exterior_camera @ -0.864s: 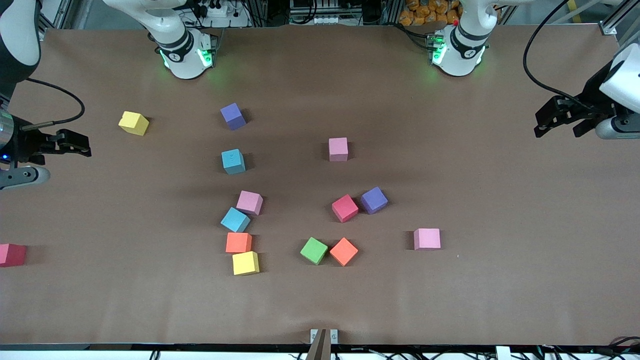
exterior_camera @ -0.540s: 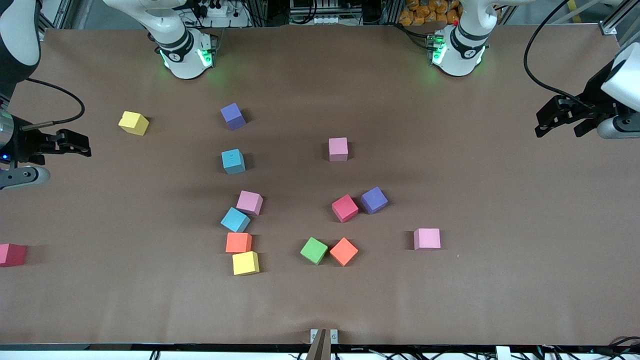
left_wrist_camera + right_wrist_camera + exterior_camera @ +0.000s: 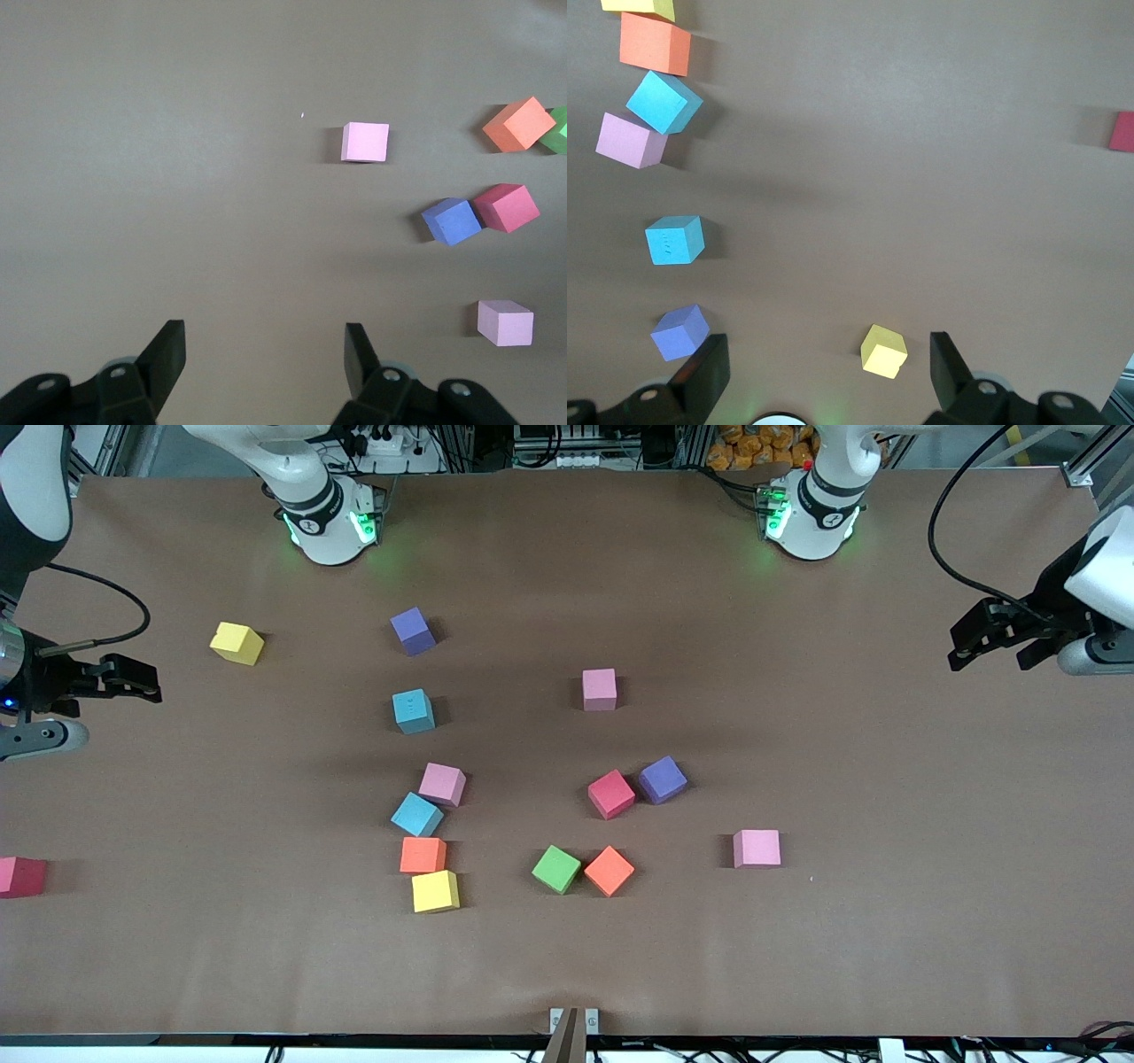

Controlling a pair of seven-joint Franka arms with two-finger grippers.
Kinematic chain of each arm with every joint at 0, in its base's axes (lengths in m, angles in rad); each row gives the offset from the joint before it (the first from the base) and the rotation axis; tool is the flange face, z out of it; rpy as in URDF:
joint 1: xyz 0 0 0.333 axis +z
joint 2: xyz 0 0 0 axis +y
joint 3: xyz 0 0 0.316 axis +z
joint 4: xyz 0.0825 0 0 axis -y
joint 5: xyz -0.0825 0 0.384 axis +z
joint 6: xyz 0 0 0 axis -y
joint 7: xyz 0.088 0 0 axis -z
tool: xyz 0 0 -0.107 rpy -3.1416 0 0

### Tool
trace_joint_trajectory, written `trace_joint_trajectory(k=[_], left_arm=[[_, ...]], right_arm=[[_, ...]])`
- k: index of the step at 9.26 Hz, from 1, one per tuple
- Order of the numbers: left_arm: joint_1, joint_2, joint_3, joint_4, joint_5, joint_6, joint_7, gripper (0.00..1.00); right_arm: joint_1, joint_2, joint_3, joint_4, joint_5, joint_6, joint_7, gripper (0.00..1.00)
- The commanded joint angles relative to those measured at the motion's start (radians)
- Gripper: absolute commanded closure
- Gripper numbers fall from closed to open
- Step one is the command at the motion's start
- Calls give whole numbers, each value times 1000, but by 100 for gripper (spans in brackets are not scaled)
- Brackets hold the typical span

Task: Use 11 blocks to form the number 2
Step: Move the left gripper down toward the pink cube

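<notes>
1. The blocks aren't in any digit shape yet. They lie loose on the brown table (image 3: 886, 921), mostly around the middle of the front view.
2. Upper part of the frame: a lone yellow block (image 3: 236, 643) sits toward the right arm's end. The upper purple block (image 3: 413, 631) is closer to the centre, with the upper light blue block (image 3: 413, 710) straight below it. The upper pink block (image 3: 599, 689) sits on its own near mid-frame.
3. Lower middle has a little chain running down the frame: the chain's pink block (image 3: 442, 784), the lower light blue block (image 3: 416, 815), the chain's orange block (image 3: 423, 855) and the lower yellow block (image 3: 435, 891). Each one is touching or just about touching the next.
4. Toward the left arm's end from that chain, the red block (image 3: 611, 794) and the lower purple block (image 3: 663, 779) sit side by side, touching. Below them the green cube (image 3: 556, 869) touches the second orange block (image 3: 609, 871). The lone pink block (image 3: 757, 849) sits apart, further toward the left arm's end.
5. Another red block at the edge (image 3: 19, 876) is half cut off low down at the right arm's end.
6. The left gripper (image 3: 985, 657) hangs in the upper part of the frame, over bare table at the left arm's end. Its wrist view (image 3: 264, 341) shows the fingers spread with nothing between them.
7. The right gripper (image 3: 151, 682) hangs at the right arm's end, mid-height in the frame. Its fingers are spread wide and empty too (image 3: 828, 354), with the lone yellow block below them.
</notes>
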Motion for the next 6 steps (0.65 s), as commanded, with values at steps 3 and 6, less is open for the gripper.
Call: trace_joint_trajectory(k=[3, 6], left_arm=[[-2, 105, 0, 15, -24, 79, -59, 19], [-33, 237, -5, 15, -13, 229, -189, 19]], right_arm=[[-8, 3, 6, 10, -5, 10, 11, 0], [-5, 1, 6, 12, -4, 16, 11, 0]])
